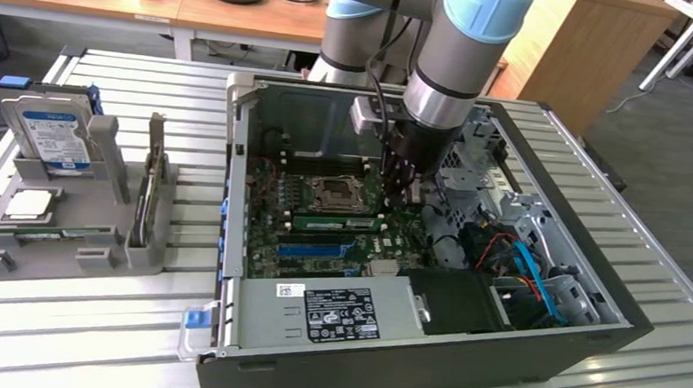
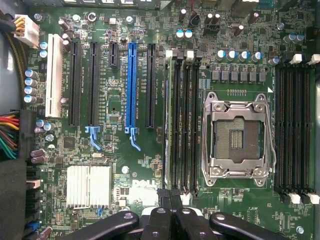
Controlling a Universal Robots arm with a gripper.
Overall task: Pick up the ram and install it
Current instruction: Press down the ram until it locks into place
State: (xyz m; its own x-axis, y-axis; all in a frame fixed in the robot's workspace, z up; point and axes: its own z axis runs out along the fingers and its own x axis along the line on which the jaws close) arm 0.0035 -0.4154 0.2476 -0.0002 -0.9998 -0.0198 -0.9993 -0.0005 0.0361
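Wrist view: hand [image 2: 172, 197] closed, fingers pressed together with nothing between them, tips poised over one end of the memory slot bank beside the CPU socket [image 2: 235, 135]. The ram [image 2: 169, 120] stands edge-on in the outermost slot of that bank, on the side of the hand away from the socket, its near end just under the fingertips. Blue slot [image 2: 131, 85] lies further out on that same side, well apart from the hand. Exterior view: hand [image 1: 400, 197] is down inside the open computer case [image 1: 576, 348] on the table [image 1: 101, 341], and the ram [image 1: 335, 222] shows as a green stick lying along the motherboard right beside the tips. Whether the tips touch the ram's top edge cannot be told. Judgement: pickup and placement look done; the step in hand is seating the stick. That calls for straight-down, even pressure along the top edge until the end latches close; tilt risks a half-seated stick.
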